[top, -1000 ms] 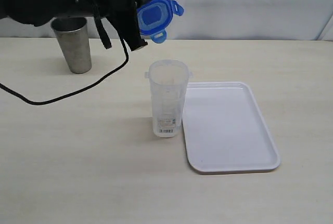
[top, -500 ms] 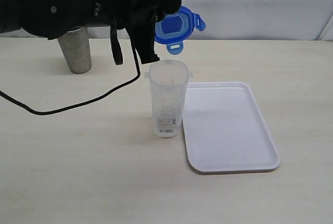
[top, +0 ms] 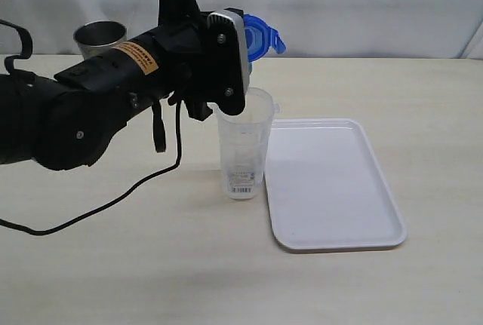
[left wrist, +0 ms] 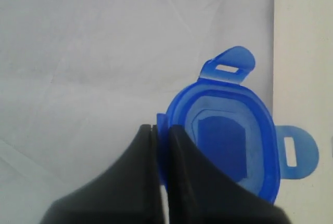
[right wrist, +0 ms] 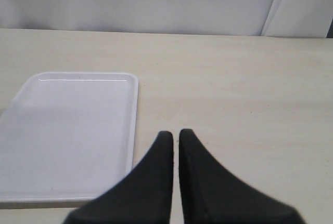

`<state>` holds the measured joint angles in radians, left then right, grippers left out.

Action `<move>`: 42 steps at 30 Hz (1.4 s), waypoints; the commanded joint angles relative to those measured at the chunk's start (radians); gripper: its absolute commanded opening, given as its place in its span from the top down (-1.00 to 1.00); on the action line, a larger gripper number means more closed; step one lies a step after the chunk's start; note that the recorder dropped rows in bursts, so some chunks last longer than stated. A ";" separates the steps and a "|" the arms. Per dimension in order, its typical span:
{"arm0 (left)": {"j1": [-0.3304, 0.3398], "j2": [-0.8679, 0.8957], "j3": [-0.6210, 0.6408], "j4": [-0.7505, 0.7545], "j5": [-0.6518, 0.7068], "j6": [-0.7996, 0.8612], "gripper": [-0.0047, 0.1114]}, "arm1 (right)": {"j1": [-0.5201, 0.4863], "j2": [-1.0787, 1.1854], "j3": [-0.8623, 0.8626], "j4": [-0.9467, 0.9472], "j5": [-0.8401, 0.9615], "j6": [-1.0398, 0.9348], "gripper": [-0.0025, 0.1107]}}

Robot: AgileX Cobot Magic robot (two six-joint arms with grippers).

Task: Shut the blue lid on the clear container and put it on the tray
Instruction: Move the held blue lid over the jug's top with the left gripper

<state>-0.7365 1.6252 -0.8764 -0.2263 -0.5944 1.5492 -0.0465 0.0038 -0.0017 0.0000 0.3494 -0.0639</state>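
Left wrist view is showing the left hand [left wrist: 160,129] pinching the rim of the blue lid [left wrist: 229,141], its two dark fingers [left wrist: 140,172] pressing together on the plastic edge. The lid is hanging in the air, one broad face turning toward the camera and two snap flaps sticking outward. Exterior view is placing the lid above the open mouth of the clear container [top: 243,151], apart from it, with the left arm's black body crossing in front of the container's upper rim. The container is standing upright on the tabletop [top: 113,280], its barcode label near the base, just beside the left edge of the tray [top: 339,244]; whether the two are touching I cannot tell. A grey metal cup [top: 98,35] is standing behind the arm, and a black cable [top: 113,203] is trailing across the tabletop. Right wrist view is showing the right hand [right wrist: 176,133] with its fingers drawn together and empty, hovering over tabletop beside the tray.
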 commanded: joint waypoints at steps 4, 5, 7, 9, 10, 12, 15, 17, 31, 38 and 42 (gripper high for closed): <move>-0.009 0.002 0.004 -0.020 -0.028 -0.017 0.92 | 0.002 -0.004 0.002 0.000 -0.003 0.000 0.88; -0.009 0.002 0.004 -0.020 -0.032 -0.017 0.92 | 0.002 -0.004 0.002 0.000 -0.003 0.000 0.88; -0.009 0.002 0.004 -0.020 -0.029 -0.029 0.92 | 0.002 -0.004 0.002 0.000 -0.003 0.000 0.88; -0.009 0.007 0.004 -0.020 -0.032 -0.062 0.92 | 0.002 -0.004 0.002 0.000 -0.003 0.000 0.88; -0.009 0.013 0.004 -0.020 -0.047 -0.065 0.92 | 0.002 -0.004 0.002 0.000 -0.003 0.000 0.88; -0.009 0.042 0.004 -0.015 -0.115 -0.066 0.92 | 0.002 -0.004 0.002 0.000 -0.003 0.000 0.88; -0.009 0.102 0.004 0.005 -0.188 -0.062 0.92 | 0.002 -0.004 0.002 0.000 -0.003 0.000 0.88; -0.009 0.127 0.004 0.000 -0.195 -0.062 0.92 | 0.002 -0.004 0.002 0.000 -0.003 0.000 0.88; -0.049 0.134 0.004 -0.066 -0.215 -0.058 0.92 | 0.002 -0.004 0.002 0.000 -0.003 0.000 0.88; -0.079 0.134 0.004 -0.087 -0.219 -0.022 0.92 | 0.002 -0.004 0.002 0.000 -0.003 0.000 0.88; -0.079 0.134 0.004 -0.150 -0.219 0.018 0.92 | 0.002 -0.004 0.002 0.000 -0.003 0.000 0.88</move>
<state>-0.8127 1.7613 -0.8761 -0.3291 -0.7980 1.5469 -0.0465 0.0038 -0.0017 0.0000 0.3494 -0.0639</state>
